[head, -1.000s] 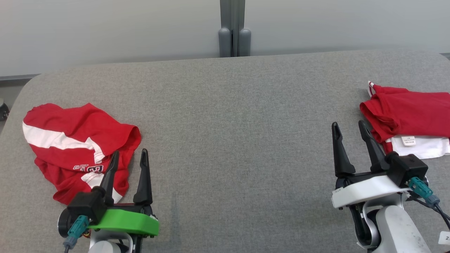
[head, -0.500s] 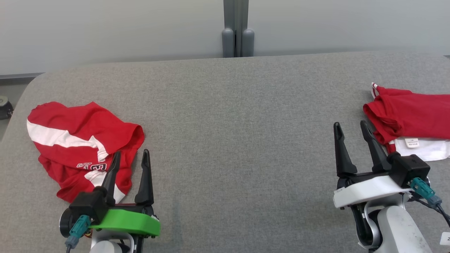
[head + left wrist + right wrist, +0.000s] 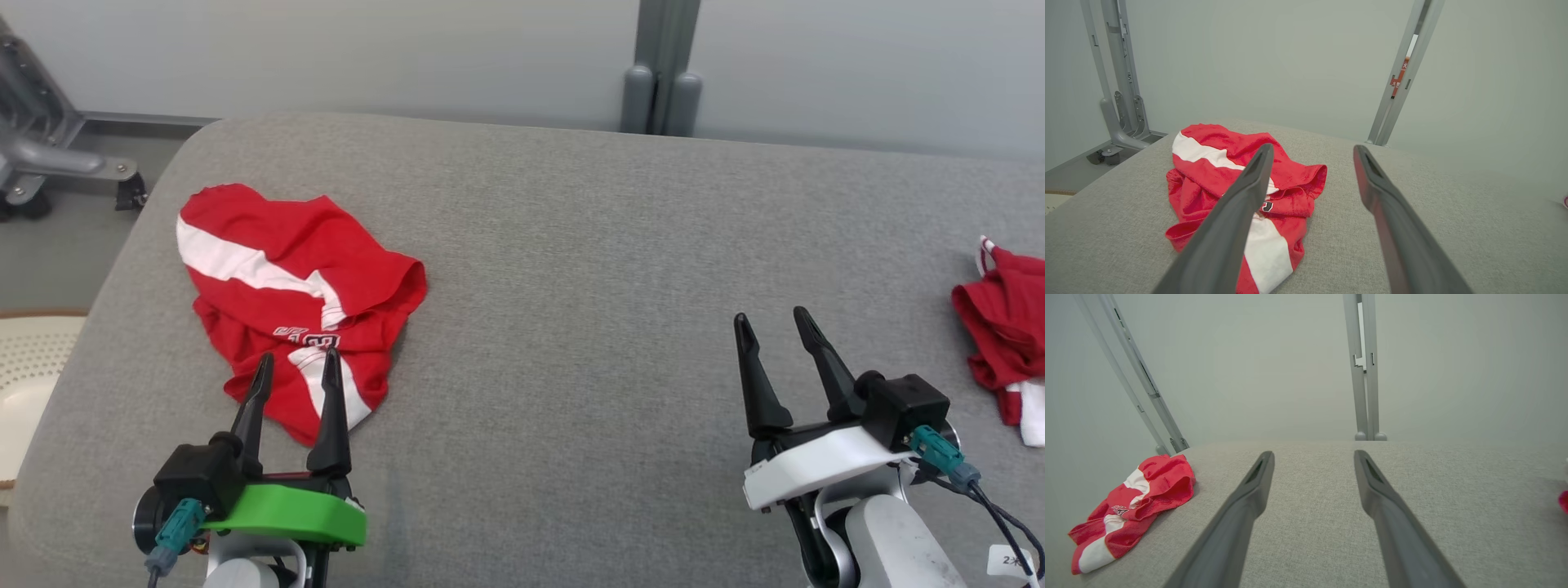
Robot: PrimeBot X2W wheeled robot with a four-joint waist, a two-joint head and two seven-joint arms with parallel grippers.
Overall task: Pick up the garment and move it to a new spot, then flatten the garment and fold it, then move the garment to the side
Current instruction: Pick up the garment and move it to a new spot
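A crumpled red garment (image 3: 286, 294) with white stripes and dark lettering lies on the left part of the grey table (image 3: 571, 269). It also appears in the left wrist view (image 3: 1237, 192) and at the left of the right wrist view (image 3: 1135, 502). My left gripper (image 3: 296, 367) hangs open just before the garment's near edge, with nothing between its fingers. My right gripper (image 3: 771, 322) stands open over bare table at the lower right. Both grippers are also open in their wrist views: left gripper (image 3: 1310, 151), right gripper (image 3: 1312, 455).
A second red and white garment (image 3: 1004, 343), folded, lies at the table's right edge. A grey post (image 3: 663, 82) stands behind the table. A wheeled metal frame (image 3: 49, 163) and a pale perforated object (image 3: 24, 384) are off the table's left side.
The head camera has turned left, so the whole picture shifted right. The left gripper now points at the garment's near edge. Both grippers remain open.
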